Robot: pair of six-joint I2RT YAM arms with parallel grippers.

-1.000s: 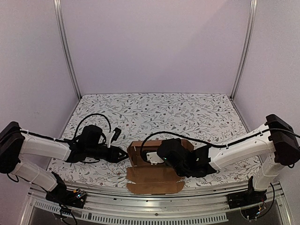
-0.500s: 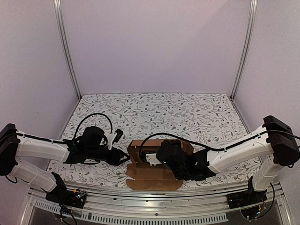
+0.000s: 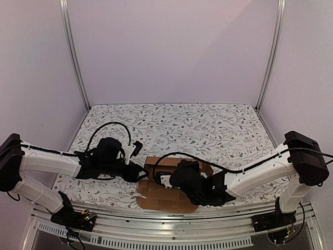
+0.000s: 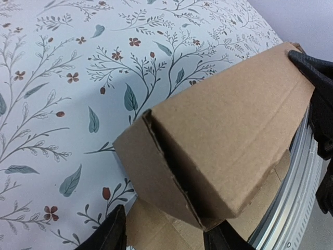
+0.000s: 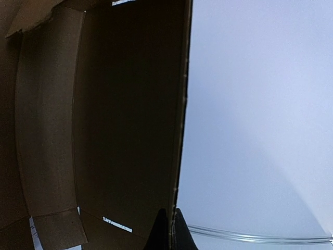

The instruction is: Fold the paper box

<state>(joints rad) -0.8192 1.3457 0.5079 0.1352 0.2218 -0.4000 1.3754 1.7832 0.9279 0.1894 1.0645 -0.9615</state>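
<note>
Box (image 3: 158,194) is sitting at the counter's (image 3: 182,125) near edge, about midway between its near corners. It is part-formed, with one oblong section standing and a flap lying flat toward the near edge. At its right side the right hand (image 5: 167,225) is pinching a wall's edge, fingers narrow on the cardboard. At its left end the left hand (image 4: 166,234) is hovering wide, fingers either side of the corner. The step in hand appears to be raising and tucking walls. The next move is probably calling for the left hand to press the end panel inward against the right hand's hold.
</note>
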